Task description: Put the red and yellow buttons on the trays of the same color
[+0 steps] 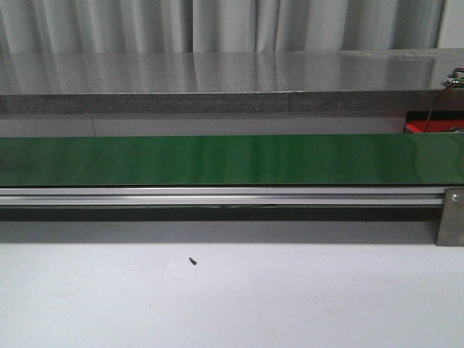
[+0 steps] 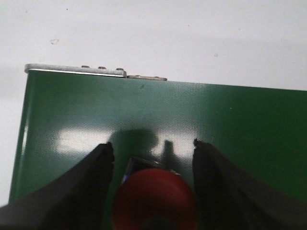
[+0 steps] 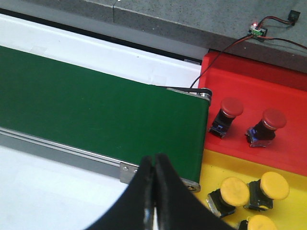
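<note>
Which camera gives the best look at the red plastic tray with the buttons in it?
The right wrist view: the red plastic tray shows there with two red buttons. The front view catches only a red sliver at the far right. The left wrist view shows none of it.

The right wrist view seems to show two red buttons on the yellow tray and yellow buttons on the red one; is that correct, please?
Not quite. In the right wrist view the two red buttons sit on the red tray, and the yellow buttons on the yellow tray.

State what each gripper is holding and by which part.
The left gripper has a red button between its open fingers; whether they grip it cannot be told. The right gripper is shut and holds nothing.
</note>
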Robot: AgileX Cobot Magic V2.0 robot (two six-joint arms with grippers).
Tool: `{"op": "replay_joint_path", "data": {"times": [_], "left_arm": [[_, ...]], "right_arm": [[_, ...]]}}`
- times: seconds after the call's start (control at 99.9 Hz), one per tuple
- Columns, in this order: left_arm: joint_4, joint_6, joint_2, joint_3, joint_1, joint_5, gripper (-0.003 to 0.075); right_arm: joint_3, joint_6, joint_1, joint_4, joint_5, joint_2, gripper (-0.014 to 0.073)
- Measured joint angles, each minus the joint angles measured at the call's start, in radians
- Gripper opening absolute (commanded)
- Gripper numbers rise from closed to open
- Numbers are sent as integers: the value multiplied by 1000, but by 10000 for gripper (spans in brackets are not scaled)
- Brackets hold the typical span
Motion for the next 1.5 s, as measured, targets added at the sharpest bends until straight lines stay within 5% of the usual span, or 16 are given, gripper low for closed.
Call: {"op": "replay_joint_path", "data": {"times": [0.26,0.76,1.181,1.501], "left_arm": [[-19,2,0,-2,0,-2,489],[-53,2,-11,-106,11,-28,489],[-55,2,6,-123,235,-230,489],[-51,-2,147,-183,328,-256,489]], "right_arm": [[0,0,0,0,0,0,-96],[0,0,0,0,0,0,-96],[0,0,0,0,0,0,-96],[0,0,0,0,0,0,-96]]}}
